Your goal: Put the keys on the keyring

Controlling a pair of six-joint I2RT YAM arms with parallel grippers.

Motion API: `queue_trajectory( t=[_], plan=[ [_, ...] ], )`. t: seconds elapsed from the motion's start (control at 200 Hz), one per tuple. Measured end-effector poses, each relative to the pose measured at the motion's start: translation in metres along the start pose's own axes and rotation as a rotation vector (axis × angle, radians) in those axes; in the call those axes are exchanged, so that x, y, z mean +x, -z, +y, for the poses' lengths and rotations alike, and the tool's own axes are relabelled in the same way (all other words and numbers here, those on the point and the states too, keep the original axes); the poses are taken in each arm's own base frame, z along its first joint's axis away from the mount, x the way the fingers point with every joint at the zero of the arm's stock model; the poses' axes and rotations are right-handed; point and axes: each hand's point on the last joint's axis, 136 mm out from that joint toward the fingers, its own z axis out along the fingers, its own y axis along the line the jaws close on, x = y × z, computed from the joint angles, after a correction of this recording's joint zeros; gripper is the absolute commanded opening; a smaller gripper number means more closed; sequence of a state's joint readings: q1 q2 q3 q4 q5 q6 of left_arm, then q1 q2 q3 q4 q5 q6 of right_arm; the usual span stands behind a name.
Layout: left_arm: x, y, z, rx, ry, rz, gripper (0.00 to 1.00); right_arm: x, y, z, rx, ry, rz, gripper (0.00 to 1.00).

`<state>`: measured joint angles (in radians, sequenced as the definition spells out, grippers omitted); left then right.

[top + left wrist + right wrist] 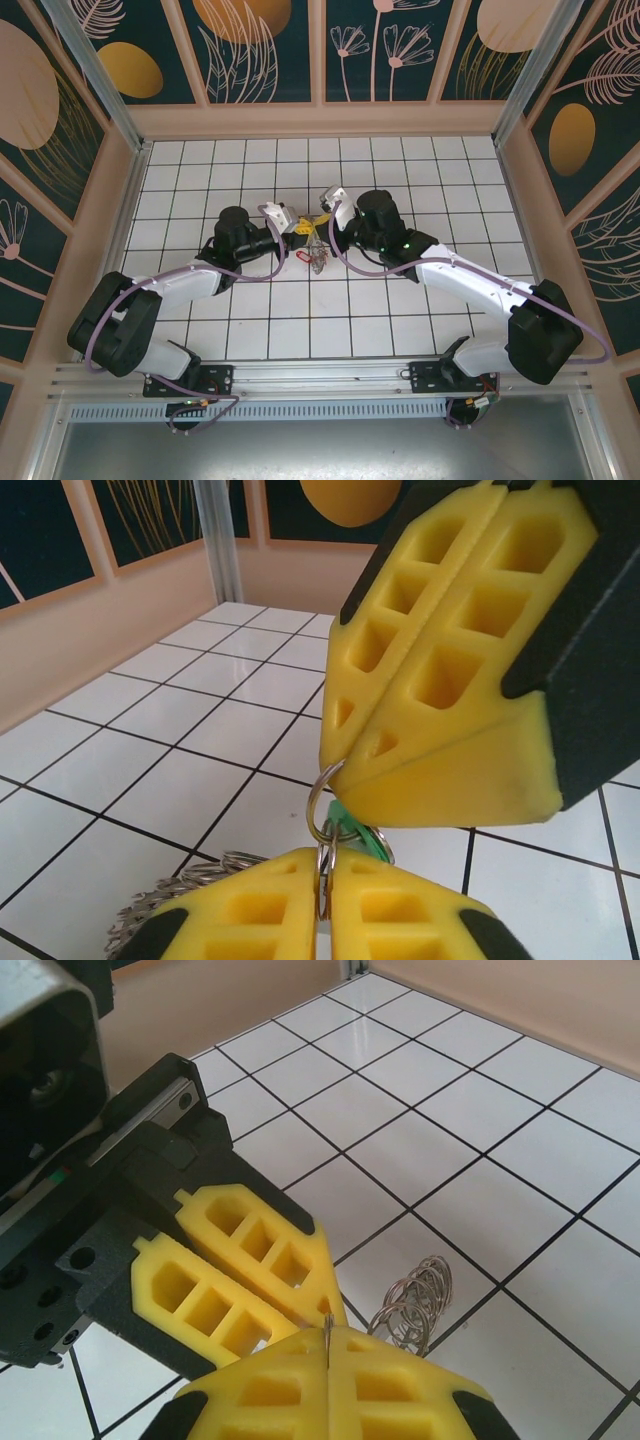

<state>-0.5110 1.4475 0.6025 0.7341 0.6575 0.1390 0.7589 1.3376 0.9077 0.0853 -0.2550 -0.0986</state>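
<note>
Seemingly mid-threading, left gripper (325,905) still closing and right gripper (330,1385) pinched tight on one thin wire ring (318,805); sliding the green-tagged key (355,835) on would need careful alignment.

Small silver keyring (312,808) upright; green-tagged keys (358,832) touching it

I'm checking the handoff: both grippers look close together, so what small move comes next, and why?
Probably a slight twist by the right gripper to work the small ring round, once the left gripper is holding firm: the right is shut on that ring and the left still closing, tip to tip, a green tag beside it.
</note>
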Motion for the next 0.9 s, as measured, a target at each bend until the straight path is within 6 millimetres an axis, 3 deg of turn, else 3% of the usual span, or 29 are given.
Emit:
queue_trajectory(
  t=[0.155,0.901],
  plan=[
    [0.001,0.0,-0.001,0.007,-0.003,0.003,0.0,0.0,0.0,0.0,0.003,0.0,0.001,0.0],
    [-0.004,0.002,0.001,-0.016,0.044,-0.037,0.0,0.007,0.003,-0.013,0.053,-0.058,-0.021,0.0]
  ],
)
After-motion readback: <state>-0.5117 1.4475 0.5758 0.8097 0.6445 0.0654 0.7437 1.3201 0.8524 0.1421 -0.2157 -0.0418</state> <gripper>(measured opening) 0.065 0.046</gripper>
